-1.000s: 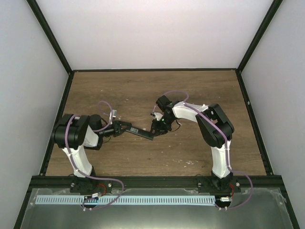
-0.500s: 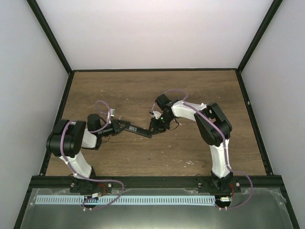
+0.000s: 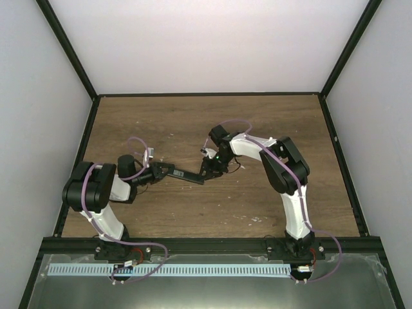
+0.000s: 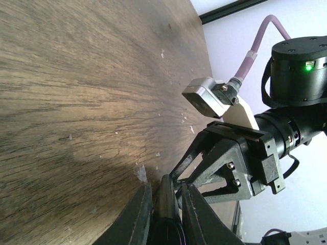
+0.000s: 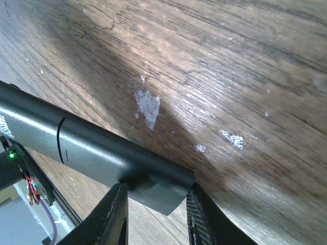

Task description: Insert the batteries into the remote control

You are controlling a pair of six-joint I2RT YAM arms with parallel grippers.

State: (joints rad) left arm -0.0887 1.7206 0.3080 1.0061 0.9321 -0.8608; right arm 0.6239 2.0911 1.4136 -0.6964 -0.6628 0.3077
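The remote control (image 3: 187, 175) is a slim black bar held level just above the wooden table, between my two grippers. My left gripper (image 3: 167, 172) is shut on its left end; in the left wrist view the bar (image 4: 171, 214) sits pinched between both fingers (image 4: 138, 214). My right gripper (image 3: 208, 171) is at the bar's right end. In the right wrist view its fingers (image 5: 115, 217) touch either side of that end (image 5: 158, 191), and a seam crosses the bar (image 5: 92, 145). The batteries are out of view.
The brown wooden table (image 3: 270, 122) has white scuff marks (image 5: 148, 107). A black frame (image 3: 206, 94) and pale walls close it in at the back and sides. The right gripper's fingers (image 4: 193, 157) reach in close ahead of my left fingers.
Both grippers and the remote have shifted slightly left together. The left arm's elbow has swung out to the left. Neither grip has changed.
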